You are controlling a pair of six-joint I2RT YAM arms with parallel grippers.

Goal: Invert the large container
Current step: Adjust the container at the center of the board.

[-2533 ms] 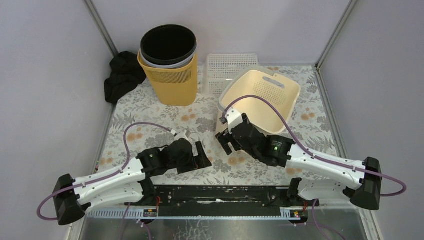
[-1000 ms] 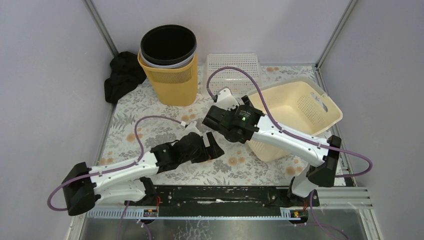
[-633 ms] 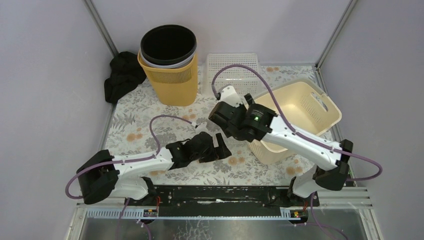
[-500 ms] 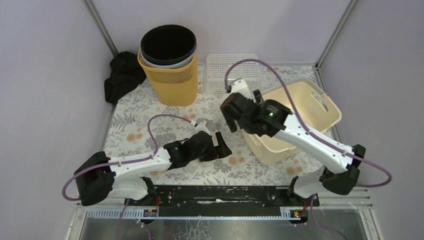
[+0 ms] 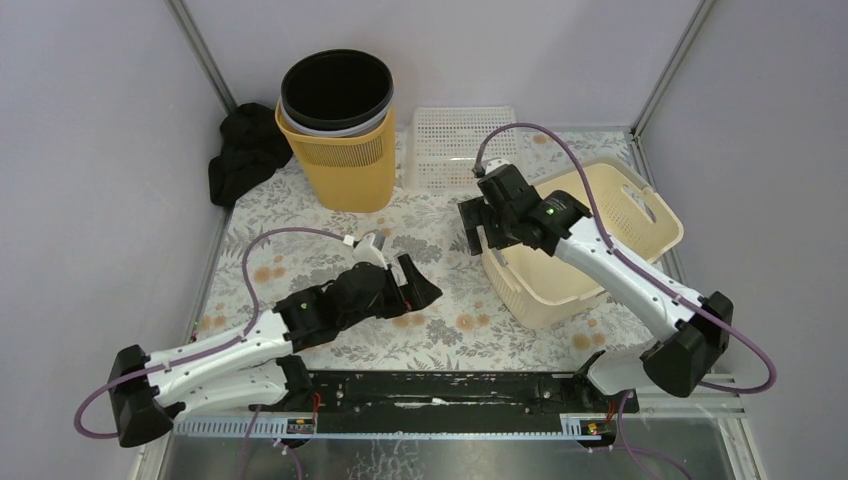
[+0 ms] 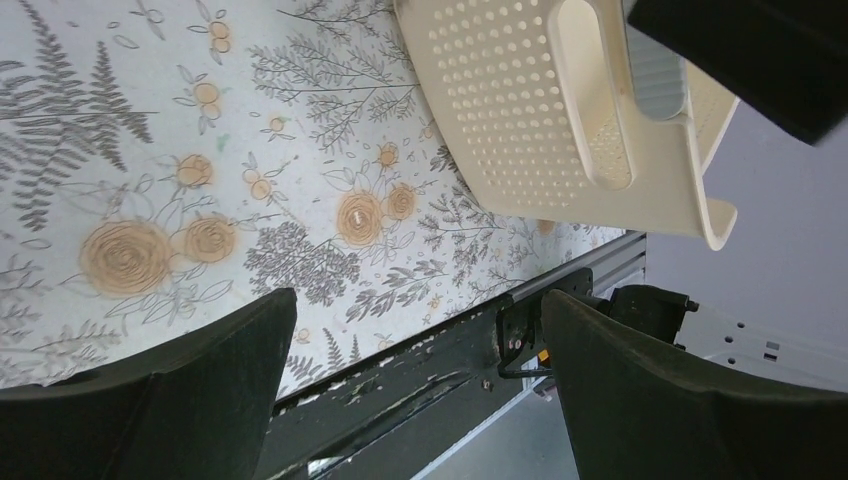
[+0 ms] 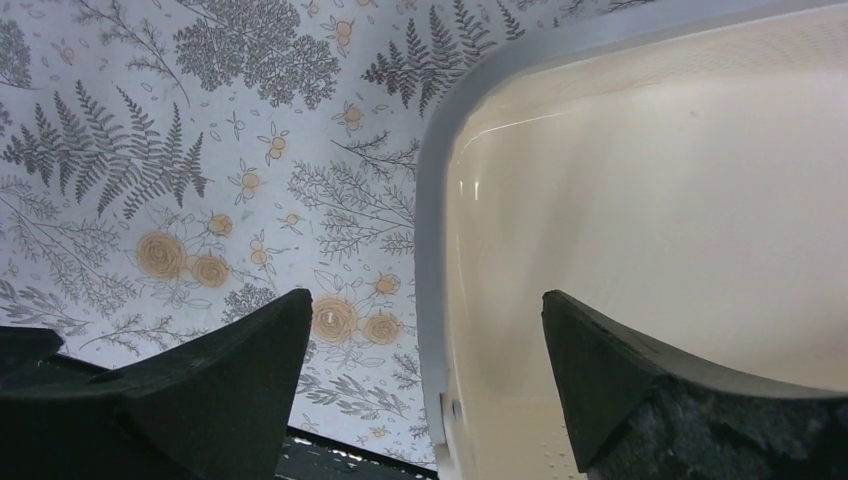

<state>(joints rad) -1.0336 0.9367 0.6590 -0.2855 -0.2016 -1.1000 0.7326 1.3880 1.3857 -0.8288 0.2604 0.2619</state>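
Observation:
The large container is a cream perforated basket standing upright, mouth up, at the right of the floral table. My right gripper hangs open over its left rim. In the right wrist view the rim runs between the two fingers of the right gripper, one outside and one over the basket's inside, with a gap on both sides. My left gripper is open over bare table left of the basket, holding nothing. The left wrist view of the left gripper shows the basket's handle end ahead.
A yellow slatted bin with a black bin nested in it stands at the back left. Black cloth lies beside it. A white perforated tray sits at the back, behind the basket. A black rail runs along the near edge.
The basket went from leaning at the back to standing upright at the right. My right gripper has shifted right onto its left rim. The left gripper has risen.

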